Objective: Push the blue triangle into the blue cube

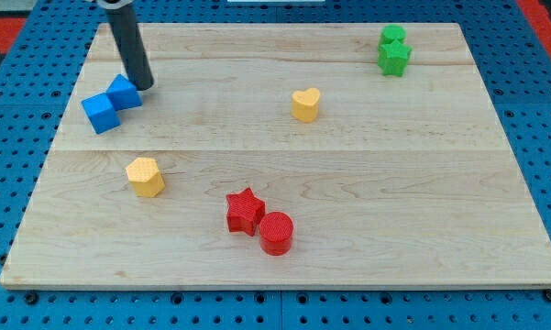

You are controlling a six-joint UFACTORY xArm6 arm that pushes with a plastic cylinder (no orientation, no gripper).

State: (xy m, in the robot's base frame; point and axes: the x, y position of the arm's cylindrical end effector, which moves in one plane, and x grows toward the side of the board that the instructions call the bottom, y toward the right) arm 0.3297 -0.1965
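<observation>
The blue cube (100,112) sits near the view's upper left on the wooden board (367,183). The blue triangle (124,91) lies just up and to the right of it, touching it. My rod comes down from the view's top left, and my tip (144,85) rests on the board right against the triangle's right side, on the side away from the cube.
A yellow hexagon (146,177) lies below the blue blocks. A yellow heart (305,104) is at centre top. A red star (245,211) touches a red cylinder (276,232) at bottom centre. Two green blocks (393,49) sit at top right.
</observation>
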